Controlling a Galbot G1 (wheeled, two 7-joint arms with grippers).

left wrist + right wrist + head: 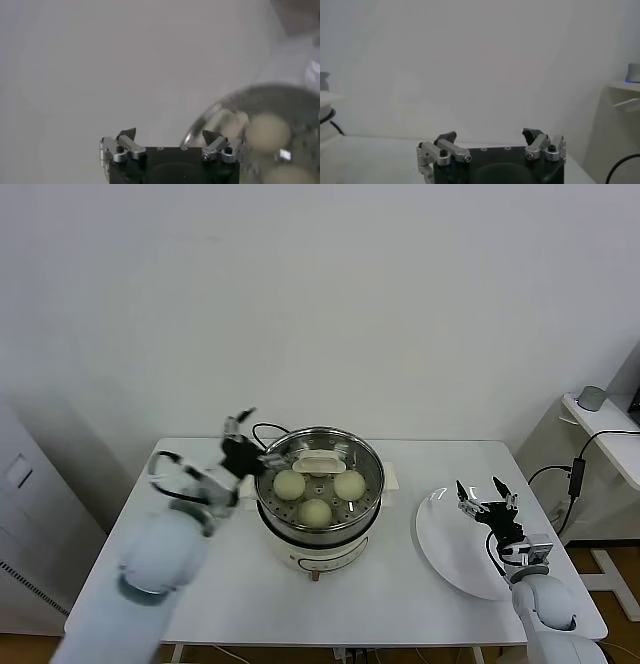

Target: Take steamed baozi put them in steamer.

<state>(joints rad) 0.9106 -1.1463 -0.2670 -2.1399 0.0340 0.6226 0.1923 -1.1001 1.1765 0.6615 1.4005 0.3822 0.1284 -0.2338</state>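
White surface [400, 584] carries everything. Nearest, right gripper [487, 502] hovers over the flat white plate [445, 549] at the right side, fingers spread apart, holding nothing. Centre: steamer [320, 539] on its white base, three steamed baozi [315, 512] resting on the perforated tray inside; a pale handle sits on top of the closed glass lid. Farther back, left gripper [243, 424] raised just beside the steamer's left rim, fingers wide apart, empty. White wall [320, 304] behind
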